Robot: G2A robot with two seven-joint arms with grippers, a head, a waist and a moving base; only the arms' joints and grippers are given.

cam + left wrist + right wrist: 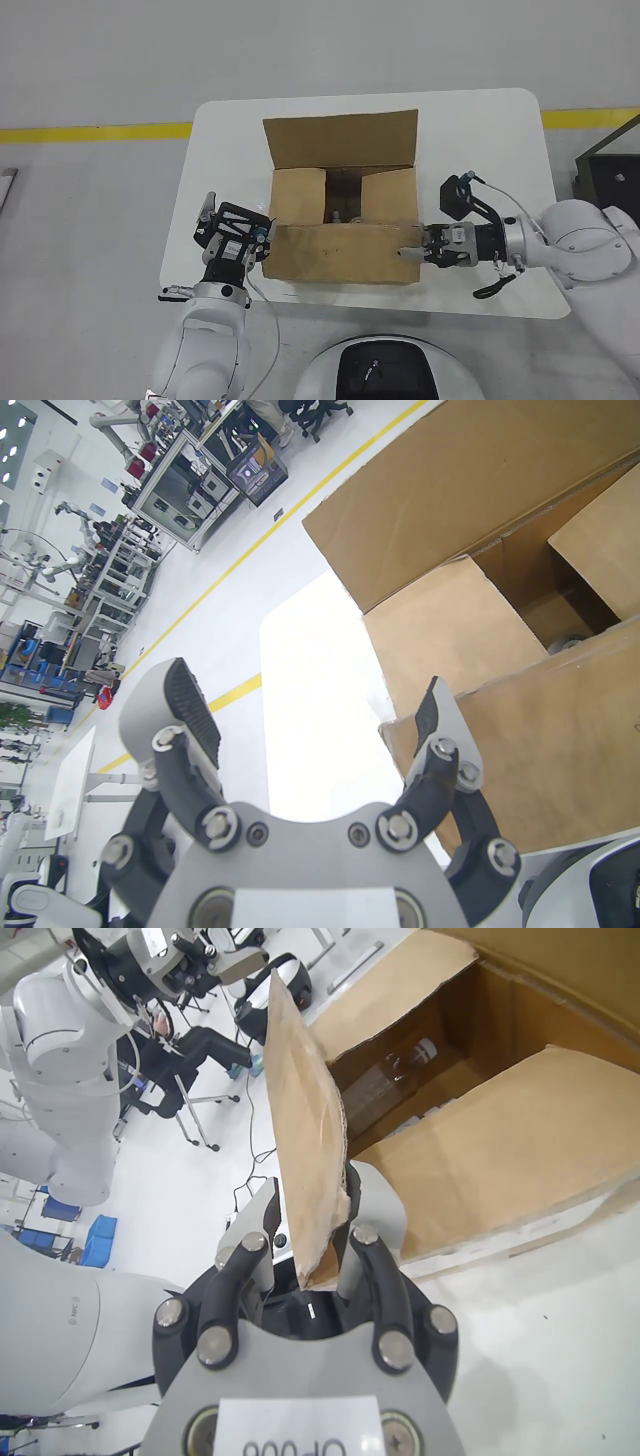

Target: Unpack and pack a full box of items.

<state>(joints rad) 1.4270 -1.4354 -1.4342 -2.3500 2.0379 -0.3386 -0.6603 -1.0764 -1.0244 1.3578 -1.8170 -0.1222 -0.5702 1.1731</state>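
White table (480,130) bears the box (345,140); right claw (312,1210) is closing on its near flap (340,255).

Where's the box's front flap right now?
In the top view the front flap runs along the near side of the box, its right end between the closing fingers of the right gripper, the open left gripper at its other end.

Cropped, upside-down label (298,1425), right wrist plate (320,1368)

The fingers (380,1200) of the right gripper (312,1203) are closing on a frayed corner of a cardboard flap (305,1128), one finger to each side; the flap stands on edge. Beyond it the box (500,1163) is open on the white tabletop (525,1328). A clear bottle (395,1070) with a white cap lies inside the box.
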